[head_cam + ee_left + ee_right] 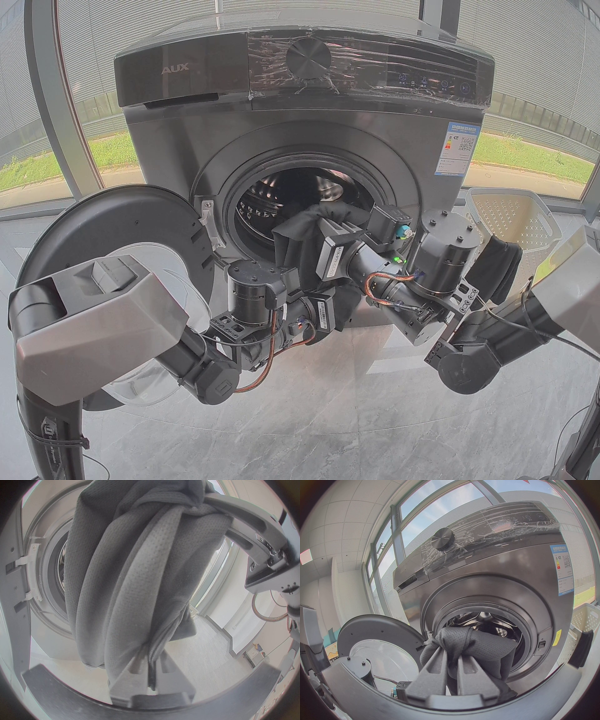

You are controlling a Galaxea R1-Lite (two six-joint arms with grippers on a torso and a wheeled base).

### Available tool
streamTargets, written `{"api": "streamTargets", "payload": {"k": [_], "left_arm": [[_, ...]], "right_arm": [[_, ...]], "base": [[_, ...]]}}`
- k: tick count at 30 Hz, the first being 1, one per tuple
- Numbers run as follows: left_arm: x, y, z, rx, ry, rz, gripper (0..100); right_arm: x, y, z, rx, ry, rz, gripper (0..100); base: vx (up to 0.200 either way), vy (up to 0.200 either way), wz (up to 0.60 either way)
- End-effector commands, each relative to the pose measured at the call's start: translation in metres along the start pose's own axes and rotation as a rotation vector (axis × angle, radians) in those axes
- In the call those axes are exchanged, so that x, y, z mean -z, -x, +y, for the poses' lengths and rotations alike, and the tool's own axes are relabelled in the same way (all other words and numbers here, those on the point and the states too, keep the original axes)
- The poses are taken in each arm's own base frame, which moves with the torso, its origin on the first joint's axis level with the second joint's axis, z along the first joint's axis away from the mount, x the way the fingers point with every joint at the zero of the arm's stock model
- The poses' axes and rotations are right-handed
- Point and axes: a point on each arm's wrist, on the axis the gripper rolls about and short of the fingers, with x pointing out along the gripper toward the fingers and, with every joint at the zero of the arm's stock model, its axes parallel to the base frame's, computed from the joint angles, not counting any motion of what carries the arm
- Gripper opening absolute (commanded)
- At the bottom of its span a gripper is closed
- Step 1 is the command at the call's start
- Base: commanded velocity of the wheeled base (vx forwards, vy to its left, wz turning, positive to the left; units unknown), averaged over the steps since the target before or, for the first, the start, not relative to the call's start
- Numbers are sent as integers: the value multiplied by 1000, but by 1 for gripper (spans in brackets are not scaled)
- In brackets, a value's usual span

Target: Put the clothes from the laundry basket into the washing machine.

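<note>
A black mesh garment [299,244] hangs in front of the washing machine's [300,125] open drum [281,194], held at both ends. My right gripper [452,664] is shut on its upper bunch [475,642] at the drum mouth [487,623]. My left gripper [150,677] is shut on the lower end of the garment [131,573], below and in front of the opening. In the left wrist view the right gripper's fingers [247,520] pinch the top of the cloth. The white laundry basket [519,215] stands to the machine's right with a dark cloth [497,265] draped over its rim.
The round door [119,231] is swung wide open to the left of the drum, behind my left arm. Grey tiled floor [350,406] lies in front of the machine. Windows run behind it. The basket [584,617] and its dark cloth [582,648] sit beside the machine's corner.
</note>
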Motion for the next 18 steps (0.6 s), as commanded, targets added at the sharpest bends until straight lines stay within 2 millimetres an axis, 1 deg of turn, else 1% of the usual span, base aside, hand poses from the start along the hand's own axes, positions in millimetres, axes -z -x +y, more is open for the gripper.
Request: {"api": "streamTargets", "payload": {"k": [1, 4, 5, 7, 8, 11, 12, 13, 16, 18], "left_arm": [[-2, 1, -1, 4, 1, -7, 0], [-4, 4, -6, 19, -2, -13, 0], [-7, 7, -9, 28, -3, -21, 0], [-15, 19, -17, 54, -11, -38, 0], [-16, 23, -20, 67, -12, -36, 0], [-24, 49, -37, 146, -18, -28, 0], [-24, 50, -38, 150, -19, -26, 0], [-26, 61, -43, 182, -21, -23, 0], [-27, 72, -49, 204, -23, -21, 0], [-26, 74, -49, 204, -23, -19, 0]], "right_arm": [[1, 0, -1, 4, -5, 3, 0], [2, 0, -3, 7, -7, 7, 0], [2, 0, -3, 9, -6, 8, 0], [3, -1, -6, 14, -4, 11, 0], [4, -1, -7, 17, -3, 13, 0], [12, -5, -15, 27, 6, 31, 0], [13, -5, -15, 28, 5, 32, 0], [15, -6, -16, 29, 6, 36, 0], [16, -7, -16, 26, 4, 35, 0], [14, -7, -14, 16, -2, 19, 0]], "base": [[0, 0, 0], [0, 0, 0], [0, 0, 0], [0, 0, 0], [0, 0, 0], [0, 0, 0], [0, 0, 0], [0, 0, 0], [0, 0, 0], [0, 0, 0]]}}
